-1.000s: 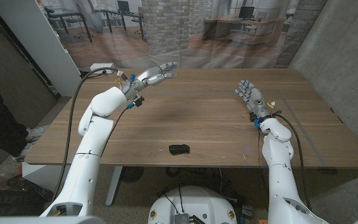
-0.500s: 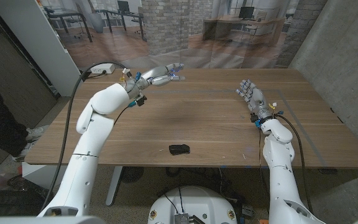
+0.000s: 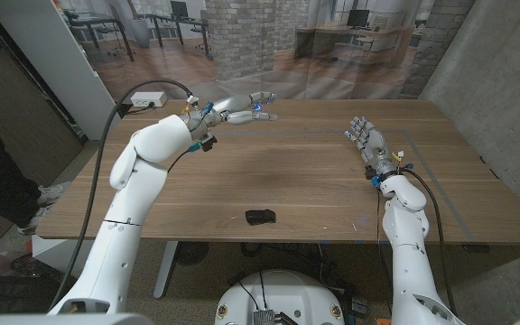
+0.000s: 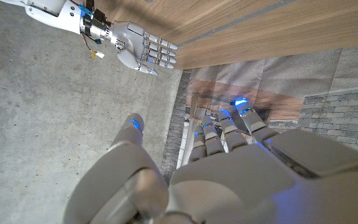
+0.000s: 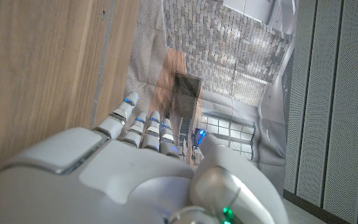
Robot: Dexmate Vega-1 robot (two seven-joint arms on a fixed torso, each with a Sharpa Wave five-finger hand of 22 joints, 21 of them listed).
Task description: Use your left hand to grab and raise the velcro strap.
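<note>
Just one black strap (image 3: 261,217) lies on the bench (image 3: 314,181) near its front edge; left hand (image 3: 242,108) and right hand (image 3: 365,137) hover spread, holding nothing

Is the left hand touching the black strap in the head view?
No, the left hand is raised near the table's far edge, while the strap lies alone near the front edge.

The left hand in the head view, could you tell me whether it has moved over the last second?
Yes. The left hand has slid toward picture right along the wooden table's far edge.
</note>
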